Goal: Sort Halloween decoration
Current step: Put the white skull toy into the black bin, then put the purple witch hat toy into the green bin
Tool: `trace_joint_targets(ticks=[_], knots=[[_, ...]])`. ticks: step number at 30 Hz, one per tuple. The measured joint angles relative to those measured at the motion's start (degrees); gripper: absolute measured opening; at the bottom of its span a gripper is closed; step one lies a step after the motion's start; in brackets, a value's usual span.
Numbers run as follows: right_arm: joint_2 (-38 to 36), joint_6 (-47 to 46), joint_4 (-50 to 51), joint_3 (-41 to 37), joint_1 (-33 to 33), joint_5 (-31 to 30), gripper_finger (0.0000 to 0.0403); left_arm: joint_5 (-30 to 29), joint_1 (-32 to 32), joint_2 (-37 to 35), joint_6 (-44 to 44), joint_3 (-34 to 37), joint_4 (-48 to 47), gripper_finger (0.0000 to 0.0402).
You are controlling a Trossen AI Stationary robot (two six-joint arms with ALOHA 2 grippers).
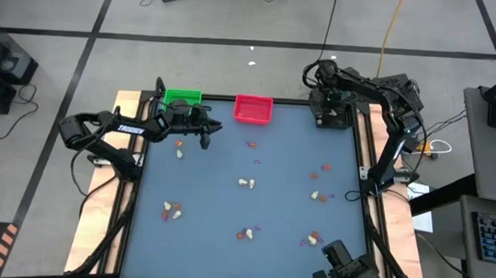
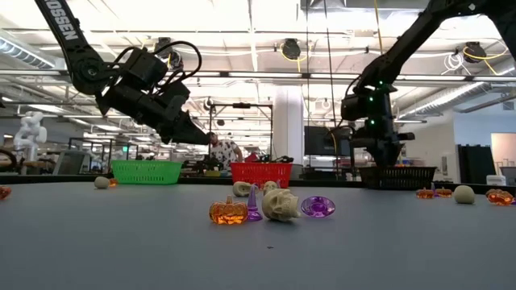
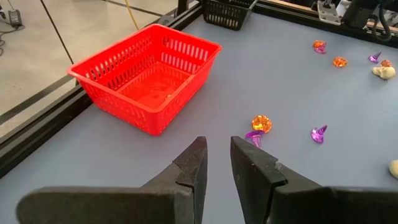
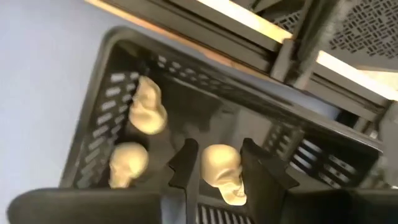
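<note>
I'm seeing the blue-grey table [image 1: 227, 206] carrying green tray [image 1: 182, 96], red tray [image 1: 253, 109] and black tray [image 1: 333, 114] along twelve o'clock; trinkets [image 1: 246, 183] are lying scattered centrally.

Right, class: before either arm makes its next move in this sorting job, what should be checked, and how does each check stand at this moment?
1. Right gripper above the black basket: ok.
2. Skull between its fingers let go: cannot tell.
3. Black basket holds one kind only: ok, the two other skulls seen in it are cream too.
4. Left gripper free for a pick: ok, fingers slightly apart with nothing between them.
5. Nearest pieces ahead of it lie apart: not ok, the orange pumpkin and a purple trinket lie close together.
6. Red basket within its view and upright: ok.
</note>
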State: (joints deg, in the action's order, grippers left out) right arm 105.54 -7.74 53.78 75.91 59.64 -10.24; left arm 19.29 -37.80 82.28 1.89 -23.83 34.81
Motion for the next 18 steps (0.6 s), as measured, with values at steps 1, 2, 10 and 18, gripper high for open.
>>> trace_joint_targets(ticks=[1,2,10,18], knots=[[0.01,-0.04,-0.69,-0.43,0.0,0.0,0.0099,0.0,-0.01,0.0,0.0,0.0,0.0,0.0076],[0.02,-0.1,-1.24,-0.73,0.0,0.0,0.0104,0.0,0.0,0.0,0.0,0.0,0.0,0.0077],[0.04,-0.15,-3.85,-1.31,0.31,0.08,0.0166,0.0,-0.02,0.0,-0.02,0.0,0.02,0.0077],[-2.09,2.54,-2.16,1.36,-0.34,-3.11,0.0149,0.0,-0.01,0.0,-0.08,0.0,0.26,0.0076]])
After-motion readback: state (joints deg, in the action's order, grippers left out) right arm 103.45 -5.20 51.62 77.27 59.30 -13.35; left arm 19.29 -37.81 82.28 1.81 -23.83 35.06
